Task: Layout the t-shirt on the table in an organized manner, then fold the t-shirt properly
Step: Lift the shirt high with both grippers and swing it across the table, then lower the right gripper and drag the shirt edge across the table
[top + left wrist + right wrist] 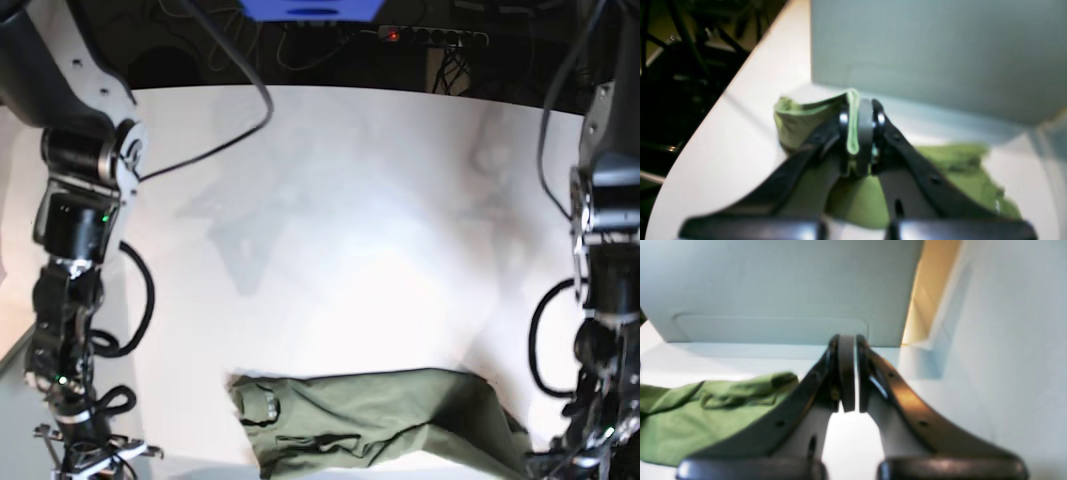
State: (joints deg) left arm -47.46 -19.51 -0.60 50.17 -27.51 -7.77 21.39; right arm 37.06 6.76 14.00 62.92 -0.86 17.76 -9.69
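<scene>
The shirt [375, 420] lay on the white table [350, 230], bunched into a long wrinkled strip along the table's near edge, with some cloth going out of the base picture at the bottom. Most of the table beyond the shirt was bare.

Only the base view showed the whole strip and both arms, one at each end of the shirt. It did not show the fingers themselves: the left arm ended low at the shirt's right end, in a dark corner, and the right arm ended well to the side of the shirt's left end.

The left wrist view gave what the base view hid. The left gripper [862, 133] was closed on a fold of the shirt [796, 120], and a pale green edge of cloth stood pinched between the two pads. More cloth hung below the fingers [843, 133] and spread on the table [723, 140] to both sides of them. A grey-white box [923, 50] stood just behind the shirt.

The right wrist view showed the right gripper [850, 373] pressed shut with nothing in it, only a thin bright slit between the pads. The shirt [706, 413] lay beside its fingers [846, 373], on the left in this view, apart from the tips. The same box [773, 290] filled the background.
</scene>
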